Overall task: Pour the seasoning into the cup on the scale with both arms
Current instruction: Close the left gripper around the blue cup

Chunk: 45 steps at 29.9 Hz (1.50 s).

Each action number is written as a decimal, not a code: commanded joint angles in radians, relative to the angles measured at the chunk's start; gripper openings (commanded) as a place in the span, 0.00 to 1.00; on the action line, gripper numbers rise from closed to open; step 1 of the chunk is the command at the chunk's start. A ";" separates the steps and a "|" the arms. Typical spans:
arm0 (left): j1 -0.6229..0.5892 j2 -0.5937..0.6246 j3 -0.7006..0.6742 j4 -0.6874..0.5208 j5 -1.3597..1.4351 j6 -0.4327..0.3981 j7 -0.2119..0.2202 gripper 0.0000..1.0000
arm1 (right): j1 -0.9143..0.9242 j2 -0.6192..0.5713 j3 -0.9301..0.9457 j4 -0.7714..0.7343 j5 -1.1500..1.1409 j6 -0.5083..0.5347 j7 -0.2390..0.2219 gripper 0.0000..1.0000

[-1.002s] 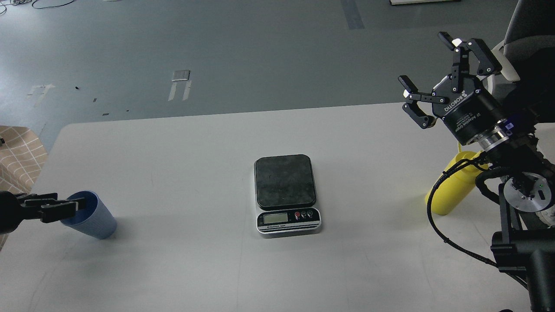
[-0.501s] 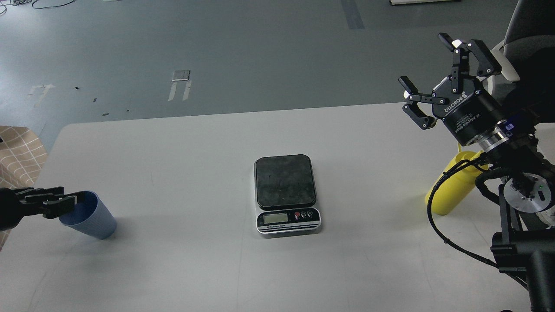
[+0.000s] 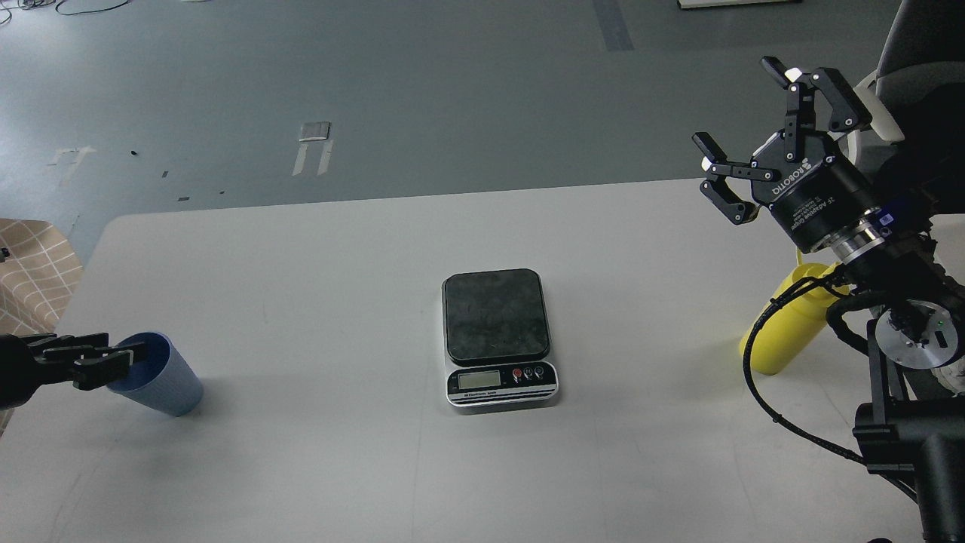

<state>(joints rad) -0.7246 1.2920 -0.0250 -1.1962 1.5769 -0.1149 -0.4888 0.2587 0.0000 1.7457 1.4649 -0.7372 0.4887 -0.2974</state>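
Note:
The light-blue ribbed cup (image 3: 162,381) stands at the table's left edge. My left gripper (image 3: 134,354) comes in from the left edge, its dark fingers close together at the cup's left rim; I cannot tell if they pinch the rim. The scale (image 3: 497,335) sits in the middle of the table with its dark plate bare. The yellow seasoning bottle (image 3: 784,335) stands at the right, its top hidden behind my right arm. My right gripper (image 3: 742,105) is raised above and left of the bottle, wide open and empty.
A black cable (image 3: 754,392) loops from my right arm down past the bottle. A tan checked cloth (image 3: 34,271) lies beyond the table's left edge. The white table (image 3: 339,249) ends at its far edge, with grey floor behind it.
My left gripper stayed at the cup's rim and closed somewhat. The right arm, scale and bottle have not moved.

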 commanded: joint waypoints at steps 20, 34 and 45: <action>0.056 0.000 -0.003 0.029 0.051 0.210 0.000 0.26 | -0.003 0.000 -0.005 -0.001 -0.025 0.000 0.001 1.00; 0.057 -0.002 -0.001 0.029 0.049 0.210 0.000 0.29 | -0.003 0.000 -0.005 -0.005 -0.036 0.000 0.001 1.00; 0.070 -0.002 -0.001 0.029 0.051 0.210 0.000 0.08 | -0.003 0.000 -0.005 -0.006 -0.036 0.000 0.001 1.00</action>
<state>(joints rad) -0.6554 1.2900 -0.0261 -1.1673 1.6275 0.0951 -0.4886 0.2565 0.0000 1.7410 1.4603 -0.7731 0.4887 -0.2956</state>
